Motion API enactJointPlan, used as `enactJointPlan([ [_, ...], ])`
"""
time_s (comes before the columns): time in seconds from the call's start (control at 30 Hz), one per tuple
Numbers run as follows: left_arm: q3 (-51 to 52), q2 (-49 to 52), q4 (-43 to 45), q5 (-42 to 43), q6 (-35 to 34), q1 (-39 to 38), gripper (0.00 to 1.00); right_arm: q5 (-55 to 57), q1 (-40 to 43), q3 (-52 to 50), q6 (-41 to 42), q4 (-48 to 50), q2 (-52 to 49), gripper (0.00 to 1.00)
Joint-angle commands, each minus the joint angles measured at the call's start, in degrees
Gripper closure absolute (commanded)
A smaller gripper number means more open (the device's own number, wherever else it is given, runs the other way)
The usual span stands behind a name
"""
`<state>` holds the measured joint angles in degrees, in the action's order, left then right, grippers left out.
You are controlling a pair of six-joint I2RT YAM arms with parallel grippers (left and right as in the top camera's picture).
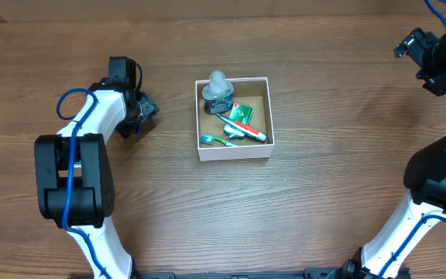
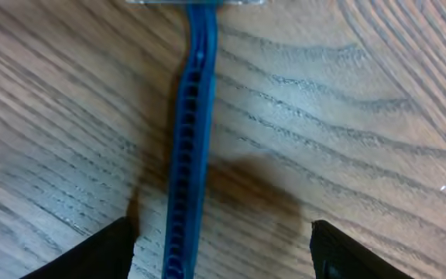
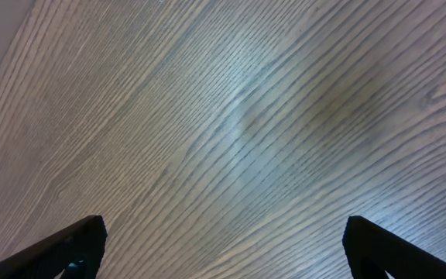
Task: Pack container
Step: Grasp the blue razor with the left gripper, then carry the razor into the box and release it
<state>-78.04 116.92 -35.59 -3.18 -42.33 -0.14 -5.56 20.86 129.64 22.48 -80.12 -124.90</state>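
The container (image 1: 235, 153) is a shallow square cardboard box with white walls and a brown inside, at the table's middle. In it lie a dark bottle with a clear cap (image 1: 217, 91), a green packet (image 1: 243, 113), a red and white tube (image 1: 249, 131) and a teal toothbrush (image 1: 217, 140). My left gripper (image 1: 144, 113) is left of the box, low over the table. In the left wrist view it (image 2: 223, 226) is open around the handle of a blue razor (image 2: 190, 132) lying on the wood, nearer the left finger. My right gripper (image 1: 407, 48) is open and empty at the far right.
The right wrist view shows only bare wood between the open jaws (image 3: 224, 226). The wooden table (image 1: 324, 201) surrounds the box. The arm bases stand at the front left and front right.
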Motion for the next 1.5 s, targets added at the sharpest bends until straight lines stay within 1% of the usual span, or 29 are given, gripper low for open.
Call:
enactJointPlan([
  [0.0, 3.82, 0.02, 1.84, -4.90, -2.08, -0.20, 0.29, 0.39, -0.17, 1.57, 0.09, 0.26, 1.03, 0.00],
  [0.07, 3.87, 0.09, 1.66, -6.47, -1.22, -0.13, 0.41, 0.39, -0.17, 1.57, 0.09, 0.26, 1.03, 0.00],
  [0.1, 3.87, 0.09, 1.51, -6.45, -0.92, -0.07, 0.48, 0.39, -0.17, 1.57, 0.09, 0.26, 1.03, 0.00],
  [0.17, 3.87, 0.11, 0.63, -6.23, -0.92, 0.24, 0.76, 0.39, -0.17, 1.57, 0.07, 0.26, 1.03, 0.00],
  [0.23, 3.87, 0.11, -0.13, -6.05, 0.79, 0.22, 0.95, 0.39, -0.17, 1.57, 0.07, 0.26, 1.03, 0.00],
  [0.37, 3.80, 0.11, -0.39, -3.98, 7.17, 0.24, 0.96, 0.39, -0.17, 1.57, 0.09, 0.26, 1.03, 0.00],
  [0.47, 1.27, 0.07, -0.85, -1.53, 14.49, 0.24, 0.96, 0.39, -0.17, 1.57, 0.09, 0.26, 1.03, 0.00],
  [0.53, -6.60, 0.07, -5.97, -1.29, 20.09, 0.22, 0.96, 0.39, -0.17, 1.57, 0.09, 0.26, 1.03, 0.00],
  [0.6, -18.53, 0.04, -14.12, -1.33, 25.11, 0.22, 0.96, 0.39, -0.17, 1.57, 0.07, 0.26, 1.03, 0.00],
  [0.7, -32.20, 0.04, -22.86, -0.94, 28.72, 0.07, 0.96, 0.39, -0.17, 1.57, 0.09, 0.26, 1.03, 0.00],
  [0.73, -36.61, 0.04, -25.88, 0.74, 31.43, -0.22, 0.96, 0.39, -0.17, 1.57, 0.09, 0.26, 1.03, 0.00],
  [0.8, -43.36, 0.04, -30.73, 4.68, 38.05, -1.55, 0.96, 0.39, -0.17, 1.57, 0.09, 0.26, 1.03, 0.00],
  [0.87, -48.76, 0.04, -35.39, 10.75, 48.72, -4.39, 0.96, 0.39, -0.17, 1.57, 0.09, 0.26, 1.03, 0.00],
  [0.9, -51.74, 0.04, -37.75, 12.81, 54.42, -7.28, 0.96, 0.39, -0.17, 1.57, 0.09, 0.26, 1.03, 0.00],
  [0.93, -53.94, 0.04, -39.80, 12.92, 59.84, -10.86, 0.96, 0.39, -0.17, 1.57, 0.09, 0.26, 1.03, 0.00],
  [1.03, -55.58, 0.04, -43.78, 11.78, 70.14, -20.26, 0.96, 0.39, -0.17, 1.57, 0.09, 0.26, 1.03, 0.00],
  [1.13, -55.56, 0.04, -50.99, 11.45, 83.97, -28.98, 0.94, 0.39, -0.17, 1.57, 0.09, 0.26, 1.03, 0.00],
  [1.2, -54.80, 0.07, -52.02, 9.20, 87.19, -31.45, 0.96, 0.42, -0.17, 1.57, 0.07, 0.26, 1.03, 0.00],
  [1.3, -50.97, 0.07, -51.30, 9.70, 90.66, -31.17, 0.96, 0.39, -0.17, 1.57, 0.09, 0.26, 1.03, 0.00],
  [1.37, -47.01, 0.07, -49.37, 9.84, 91.69, -30.58, 0.96, 0.39, -0.17, 1.57, 0.09, 0.26, 1.03, 0.00],
  [1.47, -38.95, 0.07, -43.60, 9.18, 91.67, -29.05, 0.96, 0.39, -0.17, 1.57, 0.07, 0.26, 1.03, 0.00],
])
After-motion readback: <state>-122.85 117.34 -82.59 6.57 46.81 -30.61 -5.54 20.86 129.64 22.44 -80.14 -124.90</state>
